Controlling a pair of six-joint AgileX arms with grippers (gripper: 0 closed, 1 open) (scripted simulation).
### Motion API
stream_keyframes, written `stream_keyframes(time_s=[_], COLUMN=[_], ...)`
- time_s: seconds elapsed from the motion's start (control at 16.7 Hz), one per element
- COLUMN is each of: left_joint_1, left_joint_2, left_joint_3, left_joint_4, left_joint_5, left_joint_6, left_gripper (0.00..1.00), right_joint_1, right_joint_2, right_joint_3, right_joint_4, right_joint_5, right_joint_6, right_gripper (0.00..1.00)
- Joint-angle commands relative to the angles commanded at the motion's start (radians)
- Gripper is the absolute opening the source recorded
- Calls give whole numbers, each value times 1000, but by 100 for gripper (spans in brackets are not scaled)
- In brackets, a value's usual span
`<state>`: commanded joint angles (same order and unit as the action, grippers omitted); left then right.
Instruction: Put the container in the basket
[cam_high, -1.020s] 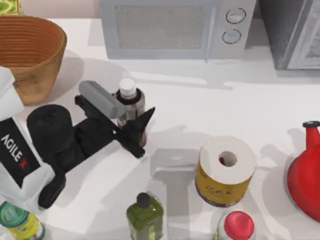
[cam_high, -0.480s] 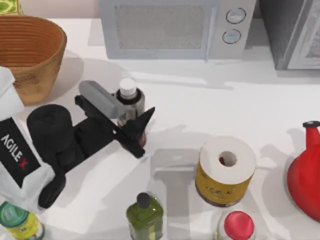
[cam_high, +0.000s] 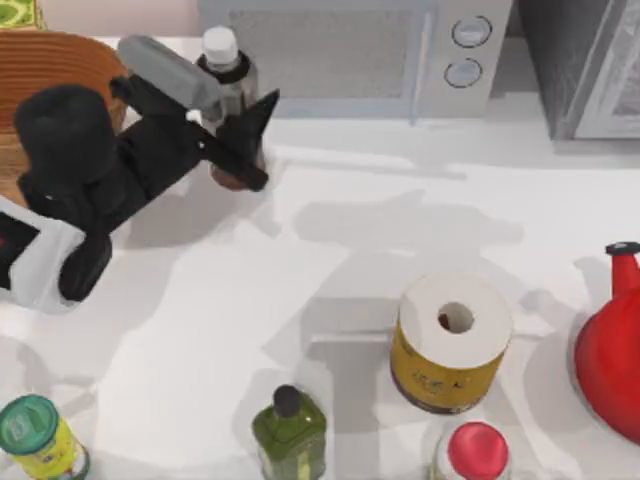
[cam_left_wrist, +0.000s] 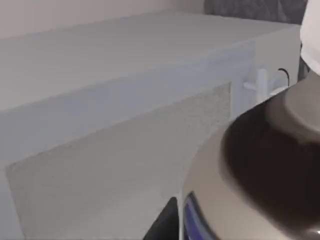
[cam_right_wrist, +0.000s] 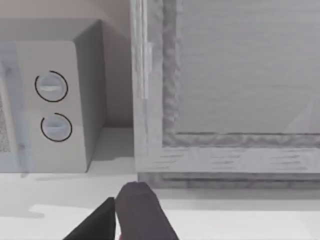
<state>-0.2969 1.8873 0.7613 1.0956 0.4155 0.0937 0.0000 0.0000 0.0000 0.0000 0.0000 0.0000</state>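
Note:
The container (cam_high: 232, 78), a slim bottle of dark liquid with a white cap, hangs upright above the table at the back left. My left gripper (cam_high: 238, 140) is shut on its lower body. In the left wrist view the container's black neck (cam_left_wrist: 270, 165) and silver-grey label (cam_left_wrist: 207, 200) stand very close. The woven basket (cam_high: 45, 48) lies just left of the container, and my black arm covers much of it. My right gripper (cam_right_wrist: 131, 212) is parked off to the right, facing the microwave and a grey cabinet.
A microwave (cam_high: 340, 55) stands along the back edge, right behind the container, and a grey cabinet (cam_high: 590, 60) at the back right. Near the front are a yellow-wrapped roll (cam_high: 450, 340), a green bottle (cam_high: 288, 430), a yellow jar (cam_high: 35, 440), a red-capped item (cam_high: 475, 450) and a red jug (cam_high: 610, 350).
My left gripper has lifted the container off the table and carried it back and to the left, towards the basket. The other things have not moved.

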Motion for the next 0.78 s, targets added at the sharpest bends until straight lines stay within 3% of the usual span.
stream_keyframes(time_s=[0.42,0.78], left_joint_1=[206,364], left_joint_2=[-247,-388], left_joint_3=[294,342], left_joint_4=[-561,-833], left_joint_5=[-101,-242], left_joint_6=[-2,-63], left_gripper=[0,0], right_joint_1=[0,0], right_joint_2=[0,0], right_joint_3=[0,0], right_joint_4=[0,0], right_joint_5=[0,0], right_joint_6=[0,0], right_gripper=[100,100])
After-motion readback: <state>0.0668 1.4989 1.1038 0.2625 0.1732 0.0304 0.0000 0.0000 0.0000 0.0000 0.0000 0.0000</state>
